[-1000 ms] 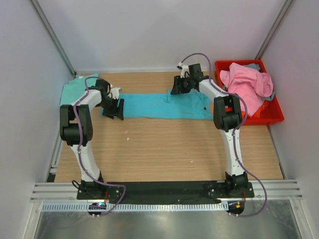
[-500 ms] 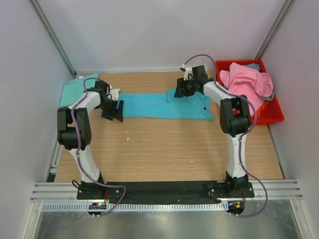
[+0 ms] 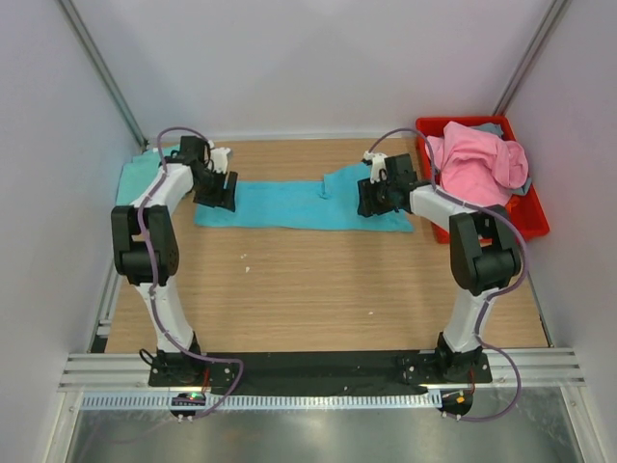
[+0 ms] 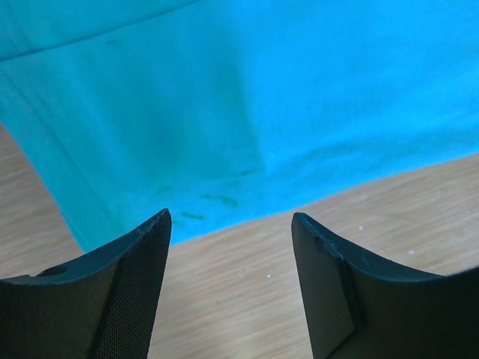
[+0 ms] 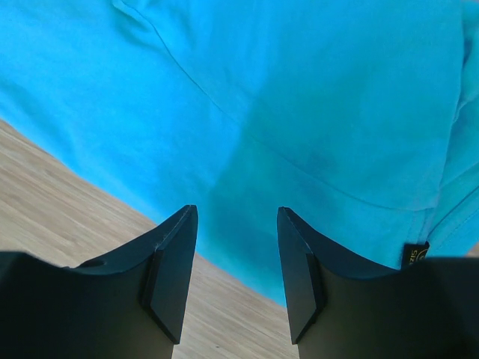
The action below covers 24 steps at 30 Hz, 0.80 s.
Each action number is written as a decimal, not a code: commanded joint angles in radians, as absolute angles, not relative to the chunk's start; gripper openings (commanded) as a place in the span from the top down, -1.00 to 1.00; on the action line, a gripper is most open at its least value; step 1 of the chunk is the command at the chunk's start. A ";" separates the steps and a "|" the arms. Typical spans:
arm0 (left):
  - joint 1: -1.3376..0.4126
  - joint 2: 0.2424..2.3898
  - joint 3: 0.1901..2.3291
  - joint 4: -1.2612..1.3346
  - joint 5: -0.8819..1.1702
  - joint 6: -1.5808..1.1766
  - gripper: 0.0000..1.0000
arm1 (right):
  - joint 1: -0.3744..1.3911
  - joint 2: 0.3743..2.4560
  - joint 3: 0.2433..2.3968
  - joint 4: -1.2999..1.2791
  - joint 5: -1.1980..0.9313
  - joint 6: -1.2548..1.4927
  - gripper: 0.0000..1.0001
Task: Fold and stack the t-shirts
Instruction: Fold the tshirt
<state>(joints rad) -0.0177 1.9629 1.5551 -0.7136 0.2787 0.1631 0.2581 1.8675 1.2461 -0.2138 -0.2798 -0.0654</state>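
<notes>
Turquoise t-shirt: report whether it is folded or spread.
Partly folded: the turquoise t-shirt lies flat on the table as a long narrow band, one overlapping layer showing near its right end.

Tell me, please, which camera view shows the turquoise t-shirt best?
The top external view: it shows nearly all of the turquoise t-shirt, laid out as a long strip. The left wrist view shows only two edges against the table; the right wrist view shows a close patch with seams.
</notes>
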 commanded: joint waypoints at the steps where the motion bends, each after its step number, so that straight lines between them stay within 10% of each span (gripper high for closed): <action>1: -0.020 2.029 1.611 -0.669 0.241 0.178 -0.34 | 0.259 1.884 1.253 -0.156 -0.221 -0.100 -0.06; 24: -0.080 1.878 1.246 -0.683 0.175 0.204 -0.33 | 0.258 2.298 1.752 -0.475 -0.156 -0.040 -0.06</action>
<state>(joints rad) -0.0429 1.9308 1.3262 -0.6338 0.1917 0.1757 0.2581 2.2189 1.6733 -0.3553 -0.1890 -0.0650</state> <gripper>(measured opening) 0.667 0.528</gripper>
